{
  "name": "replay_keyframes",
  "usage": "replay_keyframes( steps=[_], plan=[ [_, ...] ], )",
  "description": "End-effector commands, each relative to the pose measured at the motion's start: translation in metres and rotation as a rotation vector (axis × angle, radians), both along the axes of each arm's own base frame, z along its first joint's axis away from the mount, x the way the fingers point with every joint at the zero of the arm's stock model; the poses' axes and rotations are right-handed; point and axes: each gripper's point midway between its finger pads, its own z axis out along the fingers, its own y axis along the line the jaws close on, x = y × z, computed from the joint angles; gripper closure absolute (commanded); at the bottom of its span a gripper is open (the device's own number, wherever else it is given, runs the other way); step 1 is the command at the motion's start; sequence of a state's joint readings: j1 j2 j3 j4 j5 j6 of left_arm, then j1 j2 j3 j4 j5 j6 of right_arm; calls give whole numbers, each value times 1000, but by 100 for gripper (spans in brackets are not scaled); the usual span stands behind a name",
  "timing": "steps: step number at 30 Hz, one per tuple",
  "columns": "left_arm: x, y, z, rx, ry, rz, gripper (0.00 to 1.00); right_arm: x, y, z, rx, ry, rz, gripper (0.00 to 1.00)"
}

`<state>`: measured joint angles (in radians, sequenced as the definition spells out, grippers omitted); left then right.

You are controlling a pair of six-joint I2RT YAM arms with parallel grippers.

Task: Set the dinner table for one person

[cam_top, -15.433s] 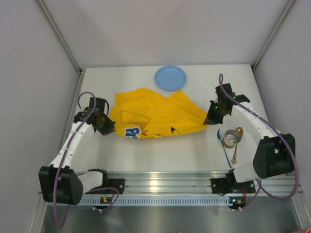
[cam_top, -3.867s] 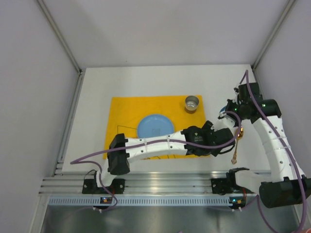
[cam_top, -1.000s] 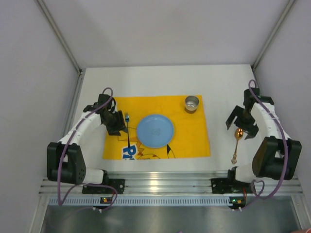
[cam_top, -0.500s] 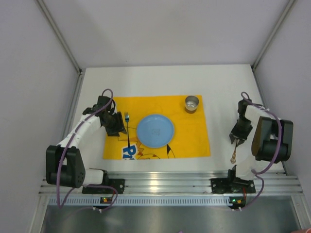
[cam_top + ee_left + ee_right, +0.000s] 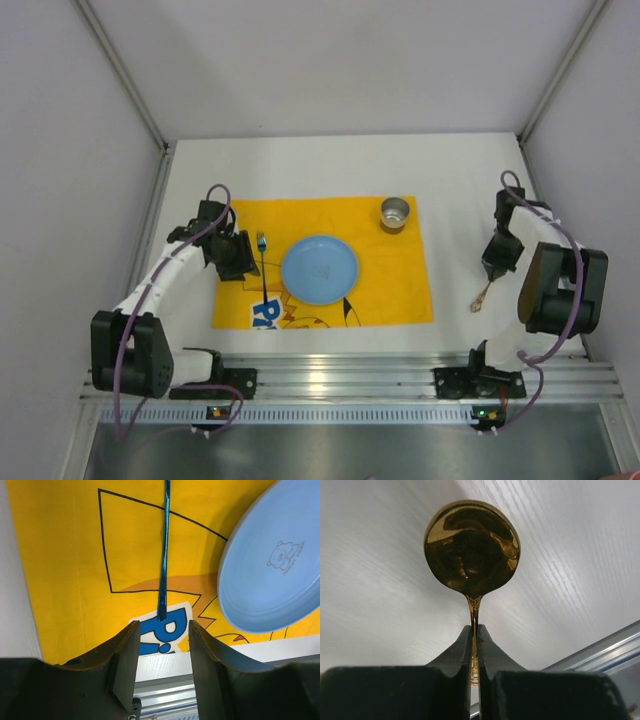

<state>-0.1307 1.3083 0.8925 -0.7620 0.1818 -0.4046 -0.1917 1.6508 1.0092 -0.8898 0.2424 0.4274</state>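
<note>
The white dinner table (image 5: 300, 165) lies beneath both arms, with a yellow cloth (image 5: 400, 270) spread across its middle. At the cloth's left side the left gripper (image 5: 162, 630) hangs with its jaws parted and holding nothing; a blue fork (image 5: 164, 555) lies flat on the cloth, its handle end just beyond the gap between the 2 fingers. Right of the fork sits 1 pale blue plate (image 5: 319, 269), and a small metal cup (image 5: 396, 212) stands at the cloth's far right corner. Over bare tabletop near the right wall, the right gripper (image 5: 474, 635) has its jaws pinched tight on the neck of a gold spoon (image 5: 472, 547) (bowl pointing out past the fingertips)
</note>
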Motion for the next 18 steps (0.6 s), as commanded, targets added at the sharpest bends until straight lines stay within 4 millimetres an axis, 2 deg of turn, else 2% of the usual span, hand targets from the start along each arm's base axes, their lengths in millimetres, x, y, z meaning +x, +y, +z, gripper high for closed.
replay_keyframes(
  steps=[1, 4, 7, 8, 10, 11, 12, 13, 15, 16, 18],
  plan=[
    [10, 0, 16, -9, -102, 4, 51, 43, -8, 75, -68, -259, 28, 100],
    [10, 0, 23, -14, -135, 4, 51, 46, 21, 106, -3, -329, 82, 100],
    [11, 0, 28, -16, -166, 7, 51, 41, 63, 119, 94, -376, 127, 100],
    [11, 0, 30, -15, -173, 8, 51, 39, 91, 121, 125, -380, 200, 100],
    [11, 2, 33, -7, -188, 17, 51, 28, 120, 119, 171, -377, 227, 100],
    [11, 2, 34, -5, -193, 17, 51, 21, 146, 116, 198, -368, 293, 100],
    [11, 2, 37, -6, -204, 19, 51, 16, 159, 111, 215, -363, 318, 100],
    [12, 3, 38, -1, -211, 25, 51, 9, 182, 107, 235, -353, 364, 100],
    [12, 4, 41, 1, -230, 28, 51, 6, 202, 101, 247, -353, 401, 100],
    [12, 4, 42, 2, -236, 29, 51, 0, 219, 96, 255, -334, 448, 100],
    [12, 5, 45, 6, -250, 32, 50, 5, 235, 95, 241, -342, 491, 100]
  ],
)
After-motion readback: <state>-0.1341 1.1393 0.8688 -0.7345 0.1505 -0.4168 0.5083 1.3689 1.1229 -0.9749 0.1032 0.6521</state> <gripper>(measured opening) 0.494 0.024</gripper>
